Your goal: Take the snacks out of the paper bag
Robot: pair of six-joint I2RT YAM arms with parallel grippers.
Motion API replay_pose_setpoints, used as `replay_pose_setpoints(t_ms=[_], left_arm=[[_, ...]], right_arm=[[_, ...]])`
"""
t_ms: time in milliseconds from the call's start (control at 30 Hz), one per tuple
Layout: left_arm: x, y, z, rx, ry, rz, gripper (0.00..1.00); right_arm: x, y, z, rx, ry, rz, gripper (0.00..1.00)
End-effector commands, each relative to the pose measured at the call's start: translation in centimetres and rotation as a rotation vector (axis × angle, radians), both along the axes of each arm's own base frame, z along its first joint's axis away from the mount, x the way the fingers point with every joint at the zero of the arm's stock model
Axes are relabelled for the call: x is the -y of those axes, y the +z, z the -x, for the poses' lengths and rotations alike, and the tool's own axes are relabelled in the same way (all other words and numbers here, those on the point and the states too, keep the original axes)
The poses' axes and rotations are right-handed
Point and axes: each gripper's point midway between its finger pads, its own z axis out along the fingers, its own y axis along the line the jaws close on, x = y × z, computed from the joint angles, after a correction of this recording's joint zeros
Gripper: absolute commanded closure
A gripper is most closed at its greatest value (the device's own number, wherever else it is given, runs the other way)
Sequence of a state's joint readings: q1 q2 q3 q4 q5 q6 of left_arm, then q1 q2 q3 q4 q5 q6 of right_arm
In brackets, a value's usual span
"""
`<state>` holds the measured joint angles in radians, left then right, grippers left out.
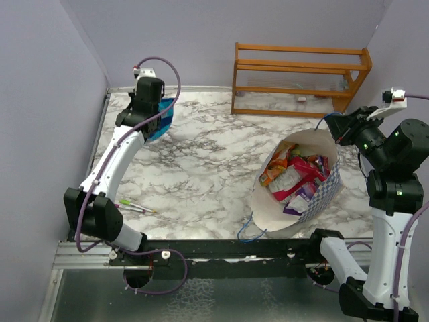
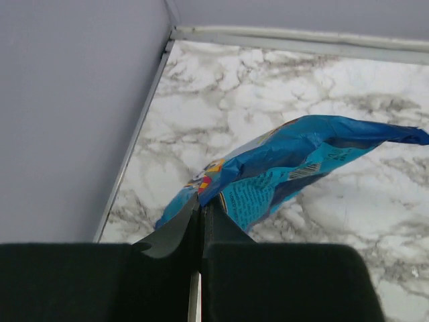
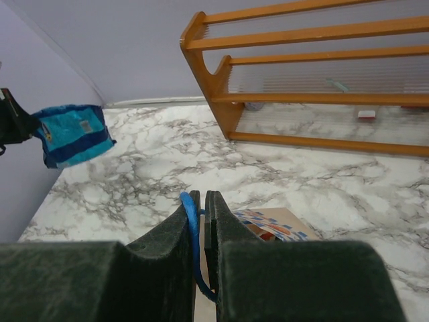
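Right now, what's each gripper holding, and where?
Left gripper: glossy blue chip bag, by its edge. Right gripper: thin blue cord handle of the chequered paper bag.

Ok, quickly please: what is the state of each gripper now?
Left gripper: closed, holding the blue chip bag.
Right gripper: closed on the blue handle of the paper bag.
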<state>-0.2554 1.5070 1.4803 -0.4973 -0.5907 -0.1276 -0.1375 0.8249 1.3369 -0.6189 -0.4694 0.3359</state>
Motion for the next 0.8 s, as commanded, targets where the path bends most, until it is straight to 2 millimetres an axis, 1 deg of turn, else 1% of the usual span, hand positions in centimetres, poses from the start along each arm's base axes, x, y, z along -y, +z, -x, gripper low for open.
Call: replay_pose_setpoints(t_ms=[0,67,100,133,167,200,267,300,367,433,467,500,600,633,667,700,767], left_arm=[[0.7,7.3,-6.6,0.32,-0.061,-0.074,1.0],[1.3,6.0,-8.9,0.3,-0.078,-0.106,1.0],[1.8,4.4,-10.1,0.253,-0.094,-0.116,1.0],[2.3,2.6,-10.9,0.198,-0.105,-0.108,1.0],[2.6,1.1,-11.3,0.154,-0.109,-0.088,1.0],[3.3,-1.0,-11.4,0.101,-0.135,-0.063,1.0],[5.3,-4.5,-10.8,0.05,-0.245,-0.006,1.0],[6.1,-5.6,-10.2,0.06,-0.281,0.025,1.0],[6.2,-7.1,-8.5,0.069,-0.275,0.059,1.0],[5.8,-9.2,-6.8,0.015,-0.249,0.09,1.0],[5.6,-9.6,-5.8,-0.014,-0.235,0.103,1.0],[5.6,-9.6,-5.0,-0.032,-0.222,0.125,0.93],[6.5,-10.5,-2.2,-0.11,-0.251,0.201,0.6],[6.9,-10.1,-1.1,-0.112,-0.267,0.232,0.52],[7.1,-9.8,-0.1,-0.114,-0.273,0.266,0.4],[7.6,-9.6,1.0,-0.117,-0.298,0.305,0.33],[9.1,-8.4,3.2,-0.103,-0.369,0.397,0.25]], right_arm=[[-0.6,2.0,0.4,0.069,0.033,-0.004,0.91],[-0.8,2.0,0.5,0.064,0.045,-0.015,0.9],[-1.0,2.1,0.6,0.064,0.054,-0.023,0.91],[-1.2,2.1,0.7,0.063,0.063,-0.029,0.91],[-1.3,2.2,0.8,0.065,0.068,-0.031,0.91],[-1.3,2.3,0.8,0.066,0.07,-0.032,0.91],[-1.3,2.3,1.0,0.066,0.071,-0.031,0.91],[-1.3,2.4,1.0,0.067,0.069,-0.029,0.91],[-1.3,2.4,1.2,0.067,0.068,-0.022,0.9],[-1.2,2.4,1.4,0.069,0.062,-0.015,0.91],[-1.2,2.3,1.5,0.07,0.058,-0.013,0.91],[-1.1,2.4,1.8,0.079,0.055,-0.012,0.91],[-1.3,2.5,2.1,0.099,0.063,-0.014,0.91],[-1.4,2.4,2.1,0.098,0.07,-0.018,0.91],[-1.6,2.3,2.1,0.097,0.078,-0.018,0.91],[-1.7,2.2,2.1,0.093,0.087,-0.02,0.91],[-1.9,1.9,2.1,0.08,0.104,-0.022,0.91]])
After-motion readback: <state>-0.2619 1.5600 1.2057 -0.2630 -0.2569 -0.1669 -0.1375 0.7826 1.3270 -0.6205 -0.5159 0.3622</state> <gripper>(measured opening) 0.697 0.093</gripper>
